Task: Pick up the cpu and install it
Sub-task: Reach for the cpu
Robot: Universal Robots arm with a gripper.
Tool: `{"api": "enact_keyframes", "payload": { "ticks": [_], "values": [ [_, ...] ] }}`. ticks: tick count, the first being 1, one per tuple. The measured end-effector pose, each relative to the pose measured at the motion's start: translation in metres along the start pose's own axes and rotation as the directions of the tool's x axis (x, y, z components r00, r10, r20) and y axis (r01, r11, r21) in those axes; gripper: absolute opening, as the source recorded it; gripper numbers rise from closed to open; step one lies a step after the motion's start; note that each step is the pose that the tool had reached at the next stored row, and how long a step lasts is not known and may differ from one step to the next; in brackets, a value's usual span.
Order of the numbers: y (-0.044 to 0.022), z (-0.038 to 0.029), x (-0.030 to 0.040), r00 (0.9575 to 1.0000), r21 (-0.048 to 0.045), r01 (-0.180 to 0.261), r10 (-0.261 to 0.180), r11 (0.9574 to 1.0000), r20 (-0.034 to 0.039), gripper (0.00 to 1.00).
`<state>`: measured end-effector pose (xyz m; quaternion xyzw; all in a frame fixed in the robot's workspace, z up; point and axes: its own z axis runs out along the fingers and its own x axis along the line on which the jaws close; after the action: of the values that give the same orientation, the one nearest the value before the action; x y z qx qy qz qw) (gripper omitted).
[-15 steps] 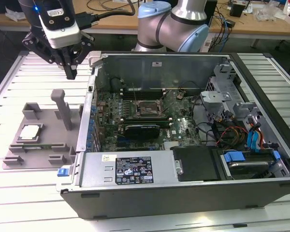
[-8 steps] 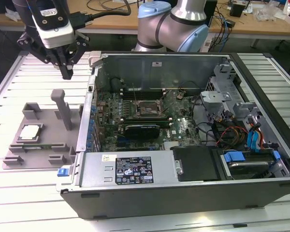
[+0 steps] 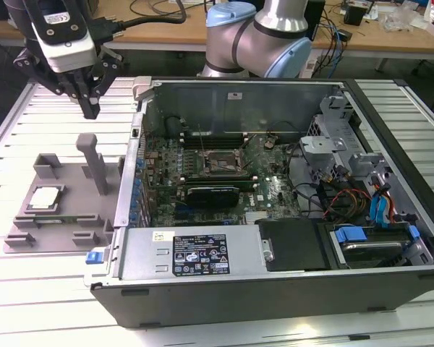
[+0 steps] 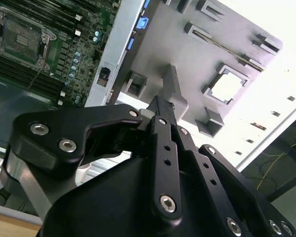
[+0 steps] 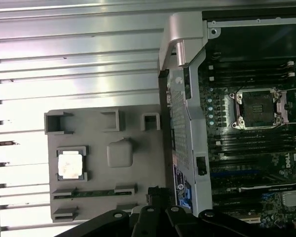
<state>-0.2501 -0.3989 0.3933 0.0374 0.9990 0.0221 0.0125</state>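
Nearest in the exterior view, at six o'clock: the computer case (image 3: 202, 289), lying open side up on the slatted table (image 3: 29, 303), with its near corner cut off by the picture's edge. Inside, toward five o'clock, a black cover plate (image 3: 293, 246) and a drive bay (image 3: 369, 242) with blue tabs. Just beyond, a knot of cables (image 3: 340, 196), too tangled to tell what lies under it. At the case's centre, the motherboard (image 3: 275, 191), carrying the socket (image 3: 218, 163), a dark frame around a square of contacts.

At nine o'clock of the case, just beside its wall: the grey fixture (image 3: 58, 235), flat on the table. Seated in a square recess of it, the cpu (image 3: 45, 196), silvery top up, well apart from the socket. In the second wrist view, the cpu (image 4: 228, 86) is bleached white by glare. At six o'clock of the chip, in a slot, a thin green strip (image 3: 58, 219), hard to make out. At two o'clock of the chip, an upright post (image 3: 95, 165).

Farther back, at eleven o'clock: the gripper (image 3: 91, 112), fingers pressed together to a point, hanging over the post and apart from the cpu, with its upper body cut off. Farthest, at twelve o'clock: the arm's pale-blue joint (image 3: 253, 36), partly out of frame, before a wooden desk (image 3: 166, 29).
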Motion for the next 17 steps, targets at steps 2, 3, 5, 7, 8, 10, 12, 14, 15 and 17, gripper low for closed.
{"api": "enact_keyframes", "payload": {
  "ticks": [2,3,5,7,8,10,12,14,15,17],
  "values": [
    [-0.0002,-0.0001,0.0025,1.0000,0.0000,0.000,0.000,1.0000,0.0000,0.11],
    [-0.0003,-0.0001,0.0045,1.0000,0.0000,0.000,0.000,1.0000,0.0000,0.11],
    [-0.0006,-0.0002,0.0079,1.0000,0.0000,0.000,0.000,1.0000,0.0001,0.11],
    [-0.0010,-0.0003,0.0130,1.0000,0.0000,0.000,0.000,1.0000,0.0001,0.11],
    [-0.0011,-0.0004,0.0149,1.0000,0.0000,0.000,0.000,1.0000,0.0000,0.11],
    [-0.0013,-0.0004,0.0177,1.0000,0.0000,0.000,0.000,1.0000,0.0001,0.11],
    [-0.0015,-0.0005,0.0194,1.0000,0.0000,0.000,0.000,1.0000,0.0001,0.11],
    [-0.0019,-0.0007,0.0255,1.0000,0.0000,0.000,0.000,1.0000,0.0002,0.11],
    [-0.0022,-0.0007,0.0299,1.0000,0.0000,0.000,0.000,1.0000,0.0003,0.11],
    [-0.0028,-0.0002,0.0370,1.0000,-0.0001,0.000,0.000,1.0000,0.0008,0.11]
  ]
}}
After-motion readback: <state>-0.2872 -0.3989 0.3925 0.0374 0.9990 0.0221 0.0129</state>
